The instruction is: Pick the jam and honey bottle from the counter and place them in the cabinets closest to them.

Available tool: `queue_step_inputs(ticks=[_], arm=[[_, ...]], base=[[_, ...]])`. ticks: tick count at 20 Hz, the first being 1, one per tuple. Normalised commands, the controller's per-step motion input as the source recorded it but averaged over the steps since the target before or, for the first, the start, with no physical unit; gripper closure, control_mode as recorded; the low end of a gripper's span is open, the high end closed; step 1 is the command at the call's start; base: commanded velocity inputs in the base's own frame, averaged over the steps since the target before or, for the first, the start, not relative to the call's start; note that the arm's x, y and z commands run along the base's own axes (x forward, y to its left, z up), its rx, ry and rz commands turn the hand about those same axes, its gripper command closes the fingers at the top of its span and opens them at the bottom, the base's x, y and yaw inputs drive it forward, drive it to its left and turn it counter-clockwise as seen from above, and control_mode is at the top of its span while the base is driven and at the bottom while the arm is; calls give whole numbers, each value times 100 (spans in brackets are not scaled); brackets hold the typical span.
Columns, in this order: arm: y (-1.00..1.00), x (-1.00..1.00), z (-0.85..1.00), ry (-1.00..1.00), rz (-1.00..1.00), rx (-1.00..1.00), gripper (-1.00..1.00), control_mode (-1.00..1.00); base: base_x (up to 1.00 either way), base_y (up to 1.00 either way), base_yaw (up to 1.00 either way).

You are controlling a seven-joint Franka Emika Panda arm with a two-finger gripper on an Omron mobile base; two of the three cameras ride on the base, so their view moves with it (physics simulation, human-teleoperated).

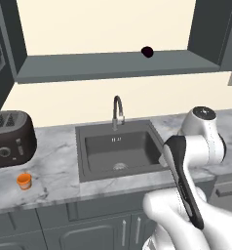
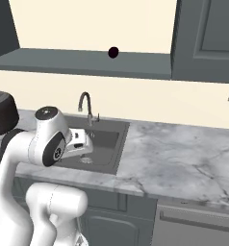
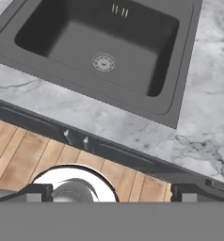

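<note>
On the left of the grey-white marbled stone counter (image 1: 54,161) stands a dark, rounded toaster (image 1: 10,139), at the far edge against the cream wall. Just near of the toaster, close to the counter's front edge, sits the tiny squat orange jam jar (image 1: 24,181), upright and apart from the toaster. To the right, a dark grey rectangular sink (image 1: 119,151) is set into the counter, with a curved silver tap (image 1: 117,111) at its far rim and a round drain (image 3: 104,62) in its floor. Above the sink runs the grey shelf of the open dark grey wall cabinets (image 1: 113,64); 1 small dark round object (image 1: 147,52) rests on it, its identity unclear. Right of the sink, the white arm folds over the counter's front edge. The 2-finger gripper (image 3: 111,192) hangs above the sink's near side, pointing down; its 2 dark fingertips (image 3: 36,192) stand spread wide apart with nothing between them. Dark grey drawers (image 1: 103,229) line the front below the counter.
</note>
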Motion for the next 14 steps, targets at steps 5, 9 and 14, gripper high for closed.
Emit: queue_step_inputs(ticks=[5, 9, 14], arm=[[0, 0, 0, 0, 0, 0, -100, 100], [0, 0, 0, 0, 0, 0, -100, 100], [0, 0, 0, 0, 0, 0, -100, 100]], base=[[-42, 10, 0], [-42, 17, 0], [-30, 46, 0]])
